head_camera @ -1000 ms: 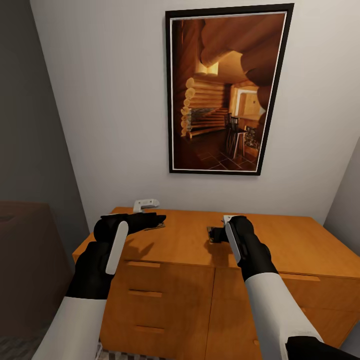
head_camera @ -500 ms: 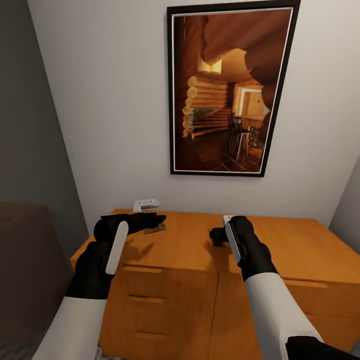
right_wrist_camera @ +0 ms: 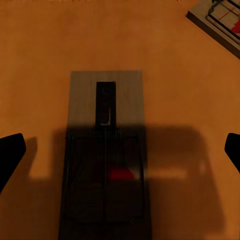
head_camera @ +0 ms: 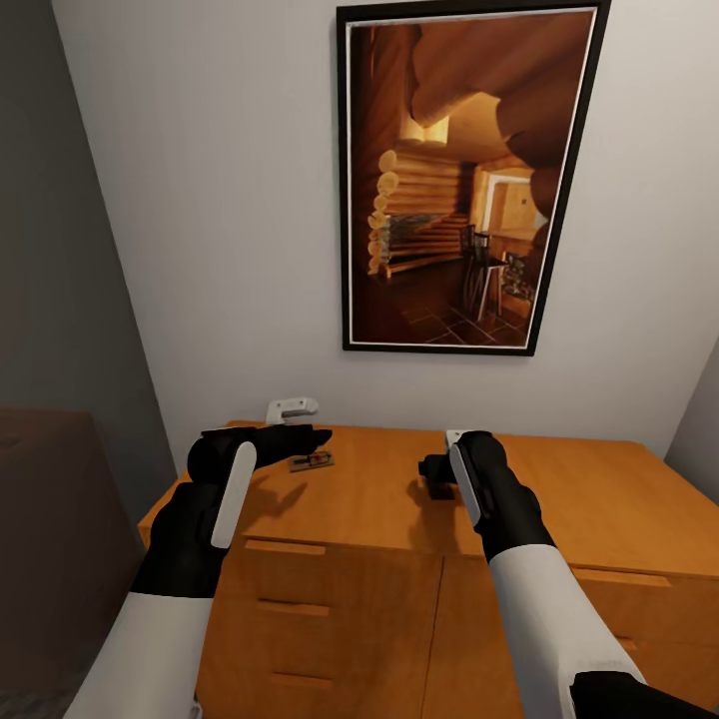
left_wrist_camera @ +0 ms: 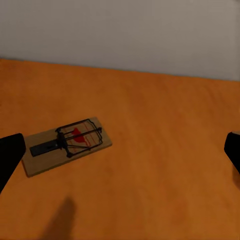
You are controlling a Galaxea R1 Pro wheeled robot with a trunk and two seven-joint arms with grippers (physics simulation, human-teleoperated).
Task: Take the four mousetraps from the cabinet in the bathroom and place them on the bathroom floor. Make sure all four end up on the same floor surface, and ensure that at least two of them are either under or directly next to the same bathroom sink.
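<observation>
I see an orange-brown wooden cabinet [head_camera: 379,559] with drawer fronts and slim bar handles, standing against a pale wall. On its flat top, toward the left, one mousetrap [head_camera: 312,461] lies flat: a tan board with dark wire and a red mark. Right of centre, a second mousetrap [right_wrist_camera: 106,155] lies flat in shadow, with a third mousetrap [right_wrist_camera: 220,21] near it.

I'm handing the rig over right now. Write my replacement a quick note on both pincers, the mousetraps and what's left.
Left pincer: open, empty, over the cabinet top, a mousetrap just ahead of it.
Right pincer: open, empty, directly above a second trap; a third trap lies at that wrist view's edge.
Done: no trap picked up or on the floor so far.
Left: grasp the traps, find the fourth, set all four on the bathroom floor, two by the sink.
</observation>
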